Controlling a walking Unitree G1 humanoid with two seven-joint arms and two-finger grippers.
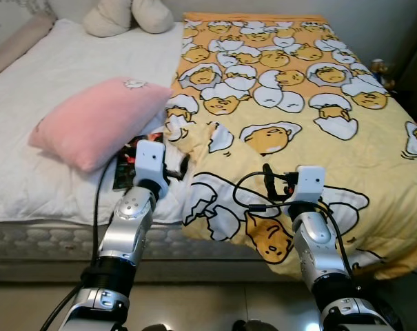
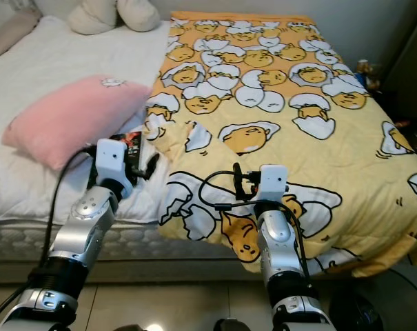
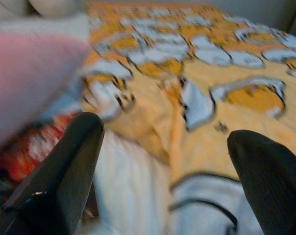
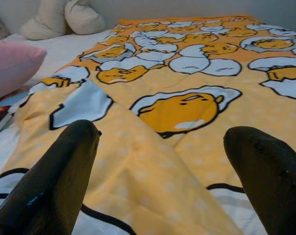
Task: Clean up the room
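Note:
A yellow blanket (image 1: 291, 103) printed with egg figures covers the right part of the bed, and its left edge (image 1: 194, 138) lies rumpled and folded on the white sheet (image 1: 49, 83). A pink pillow (image 1: 98, 121) rests on the sheet at the left. Part of a flat red and dark item (image 1: 129, 160) sticks out from under it. My left gripper (image 3: 165, 132) hangs open over the blanket's rumpled edge, close to the pillow and the red item (image 3: 25, 152). My right gripper (image 4: 162, 132) is open low over the blanket near the bed's front edge.
Cream pillows (image 1: 129, 15) lie at the head of the bed. The mattress side (image 1: 49, 238) and a tiled floor (image 1: 215, 303) run along the front. Small objects (image 1: 379, 69) stand beside the bed at the far right, next to dark furniture.

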